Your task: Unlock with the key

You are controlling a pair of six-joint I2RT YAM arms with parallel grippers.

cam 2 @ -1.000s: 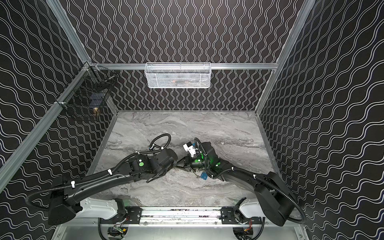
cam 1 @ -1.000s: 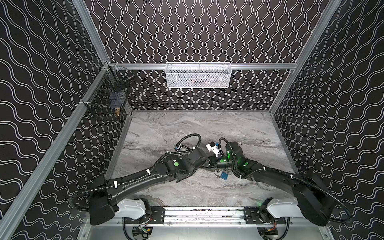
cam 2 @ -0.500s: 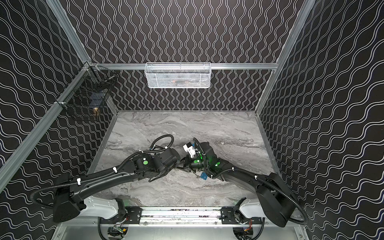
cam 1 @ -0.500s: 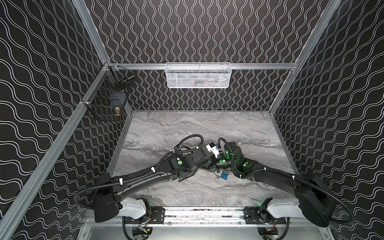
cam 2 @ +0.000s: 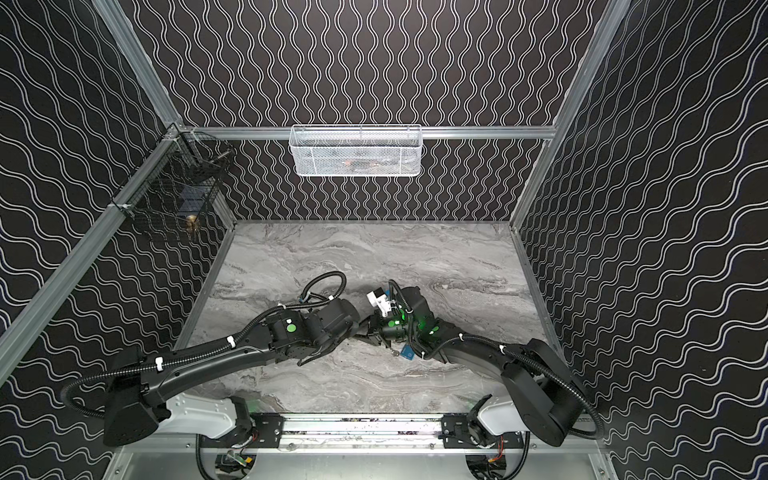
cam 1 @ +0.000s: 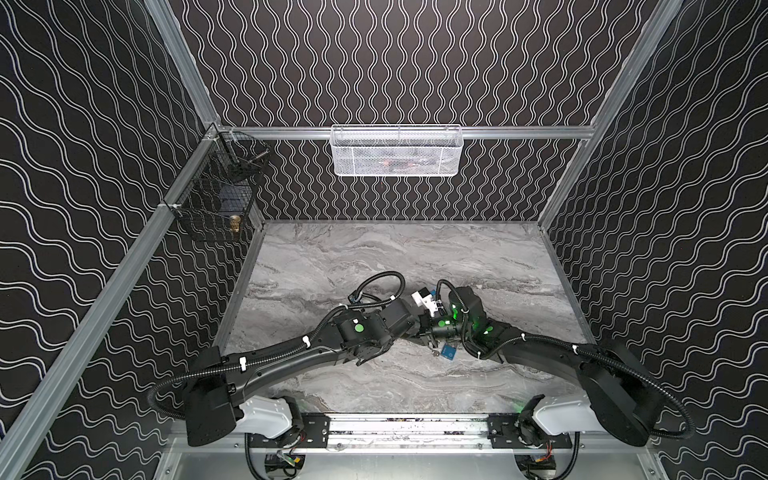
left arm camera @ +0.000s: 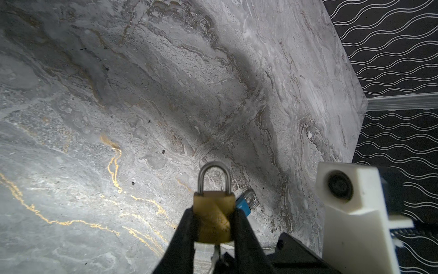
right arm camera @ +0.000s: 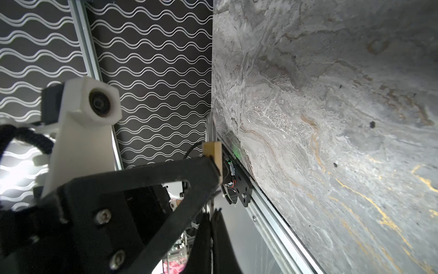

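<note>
While the left arm [cam 1: 291,357] is held up, its claw [left arm camera: 213,214] pinches the padlock [left arm camera: 214,204].

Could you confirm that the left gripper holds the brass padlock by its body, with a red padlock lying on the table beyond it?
Almost: the left wrist view shows a blue padlock, not a red one, lying on the table. The rest stands: the left gripper holds the brass padlock by its body.
</note>
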